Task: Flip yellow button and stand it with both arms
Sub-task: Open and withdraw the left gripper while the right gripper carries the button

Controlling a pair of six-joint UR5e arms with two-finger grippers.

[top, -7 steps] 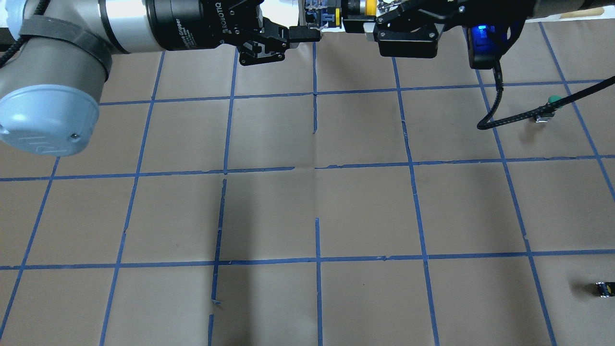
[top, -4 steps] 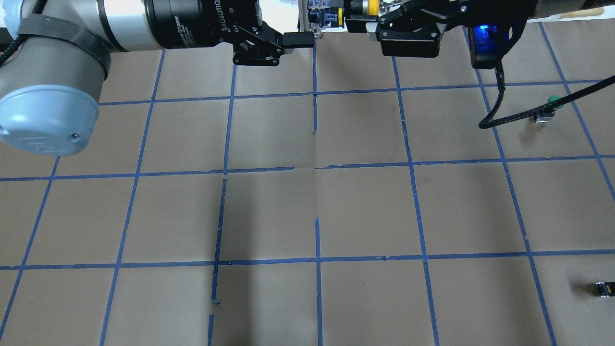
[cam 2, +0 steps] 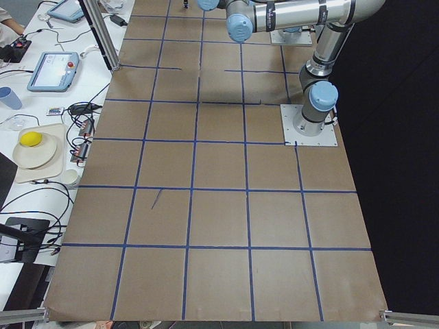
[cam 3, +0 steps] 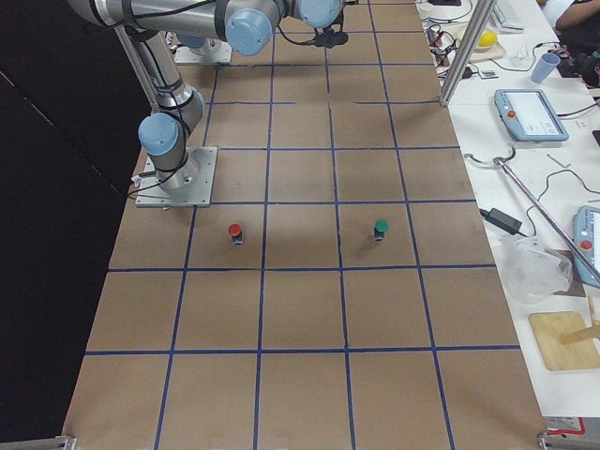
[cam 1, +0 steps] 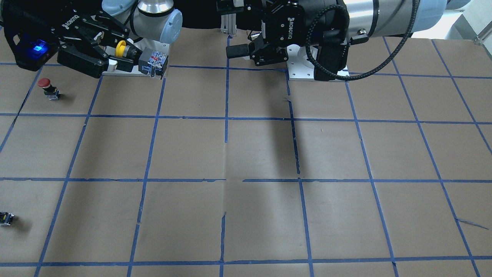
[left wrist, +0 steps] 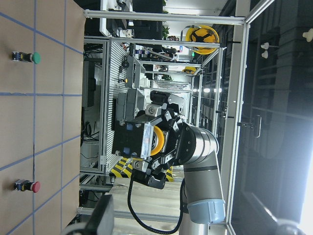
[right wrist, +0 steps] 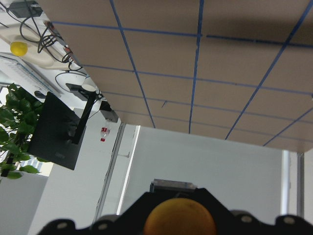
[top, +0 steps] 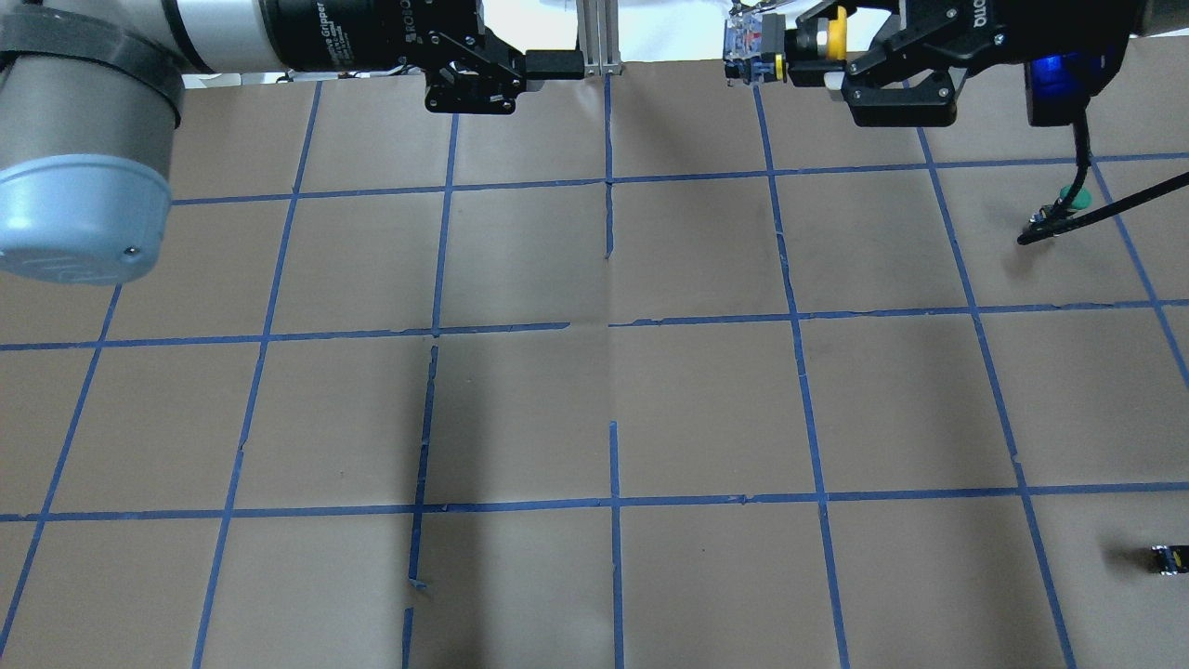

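Observation:
The yellow button [top: 771, 51] hangs in the air at the far edge of the table. It lies sideways, its yellow cap inside the right hand and its blocky body pointing at the left arm. My right gripper [top: 819, 45] is shut on the button's neck. It also shows in the front view [cam 1: 115, 52], with the button [cam 1: 152, 61]. My left gripper [cam 1: 233, 30] is open and empty, well apart from the button. Its lower finger [top: 555, 63] shows in the overhead view. The left wrist view shows the held button [left wrist: 142, 139]. The right wrist view shows the cap [right wrist: 178, 215] and part of the body.
A red-capped button [cam 1: 46, 87] stands below the right gripper. A green-capped button [top: 1068, 200] stands at the right, with the right wrist's cable [top: 1082, 167] hanging over it. A tiny dark block with a yellow spot [top: 1166, 557] lies near the right edge. An aluminium post [top: 599, 37] stands between the grippers.
My right gripper has carried the yellow button to the right, away from the left gripper. The left gripper has drawn back to the left. The gap between them has widened.

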